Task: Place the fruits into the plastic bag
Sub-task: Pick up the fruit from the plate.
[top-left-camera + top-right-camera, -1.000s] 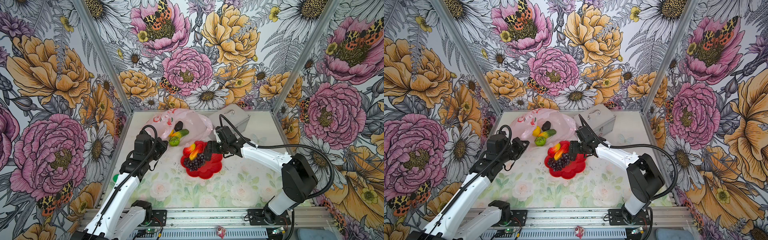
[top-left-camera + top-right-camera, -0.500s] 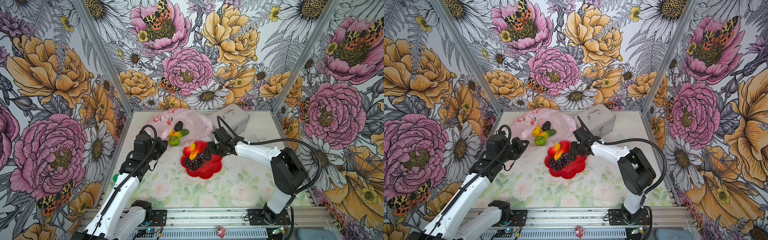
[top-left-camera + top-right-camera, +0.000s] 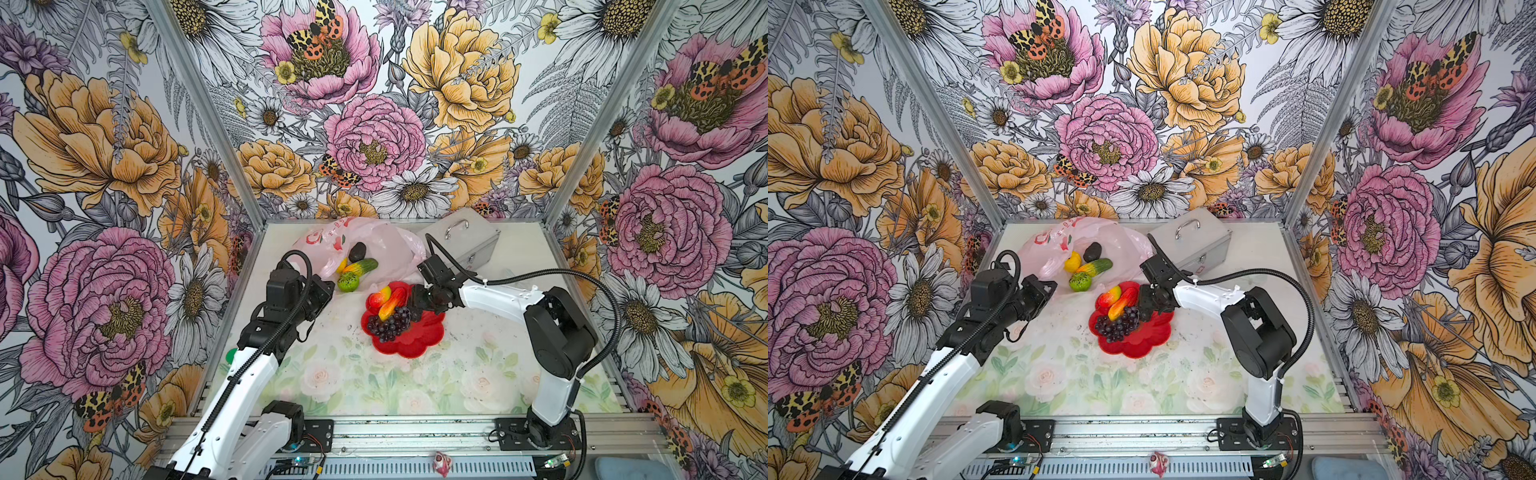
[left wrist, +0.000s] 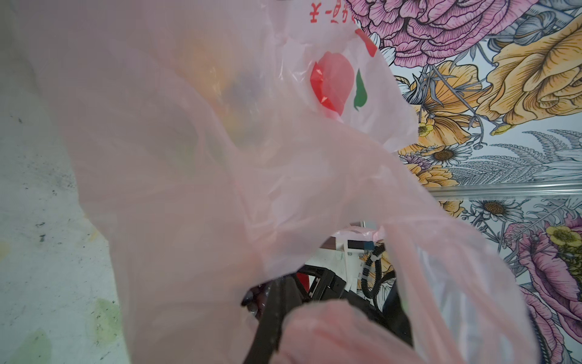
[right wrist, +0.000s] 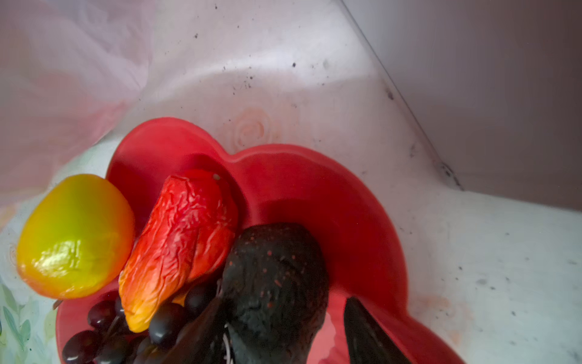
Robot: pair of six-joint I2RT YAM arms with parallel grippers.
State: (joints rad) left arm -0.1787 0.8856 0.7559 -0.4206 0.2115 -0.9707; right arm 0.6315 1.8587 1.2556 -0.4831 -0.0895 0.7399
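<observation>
so the right gripper (image 5: 283,299) is down in the red dish (image 5: 330,205), jaws roughly half open and straddling a dark speckled fruit (image 5: 277,268). 1 of its fingers (image 5: 201,334) looks pressed against the fruit, but there's a sliver of red showing beside the other 1, so honestly I can't tell if it's got a real grip. Packed right against that fruit is a wrinkly red-yellow mango (image 5: 179,239), with a smoother mango (image 5: 75,236) hanging over the rim and the grape bunch (image 5: 126,331) tucked below.

In both top views the dish sits below the centre of the frame. The left gripper (image 3: 326,286), left of centre, is pinched fully closed on the edge of the plastic bag (image 3: 386,245). The bag lies just above centre, right beside the dish.

At its mouth are the lemon (image 3: 341,264), avocado (image 3: 357,251) and long green-orange one (image 3: 362,266). The lime (image 3: 348,282) sits just below them, near the left gripper. A silver case (image 3: 461,241) sits to the bag's right.
</observation>
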